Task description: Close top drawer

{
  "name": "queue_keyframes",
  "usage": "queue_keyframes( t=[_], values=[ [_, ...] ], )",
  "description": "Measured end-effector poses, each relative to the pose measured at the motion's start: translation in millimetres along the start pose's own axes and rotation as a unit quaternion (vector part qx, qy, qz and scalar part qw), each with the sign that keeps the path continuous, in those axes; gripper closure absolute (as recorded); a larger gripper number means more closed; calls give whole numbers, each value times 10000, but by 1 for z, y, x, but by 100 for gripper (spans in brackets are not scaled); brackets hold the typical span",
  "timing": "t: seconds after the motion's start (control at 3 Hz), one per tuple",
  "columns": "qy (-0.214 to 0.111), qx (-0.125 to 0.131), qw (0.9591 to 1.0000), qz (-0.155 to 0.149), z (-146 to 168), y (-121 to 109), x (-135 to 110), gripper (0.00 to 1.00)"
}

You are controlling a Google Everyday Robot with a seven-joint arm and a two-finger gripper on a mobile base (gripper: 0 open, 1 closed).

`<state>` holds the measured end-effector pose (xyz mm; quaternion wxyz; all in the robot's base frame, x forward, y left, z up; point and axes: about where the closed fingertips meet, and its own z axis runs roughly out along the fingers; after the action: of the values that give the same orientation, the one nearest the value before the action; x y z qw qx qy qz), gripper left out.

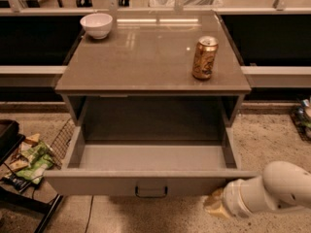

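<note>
The top drawer [97,182] is pulled far out of the grey cabinet [146,62] toward the camera. Its box is empty. A small dark loop handle [151,191] sits at the centre of its flat front. My gripper [214,205] is at the lower right, on a white arm [272,191] that comes in from the right edge. Its yellowish tip sits just below and in front of the right end of the drawer front.
A white bowl [96,24] stands at the back left of the cabinet top and a gold can [204,58] at the right. A wire basket with snack bags [29,159] sits on the floor at the left. A dark stand [9,140] is at the far left.
</note>
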<state>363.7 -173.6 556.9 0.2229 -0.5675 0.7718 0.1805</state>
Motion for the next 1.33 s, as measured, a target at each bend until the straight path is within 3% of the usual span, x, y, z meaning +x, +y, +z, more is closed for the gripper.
queue_keyframes(
  t=[0.33,1.33],
  values=[
    [-41,-25,10000,-46,4,-5,-3,100],
    [-400,199,9958,-795,8,-92,-73,100]
  ],
)
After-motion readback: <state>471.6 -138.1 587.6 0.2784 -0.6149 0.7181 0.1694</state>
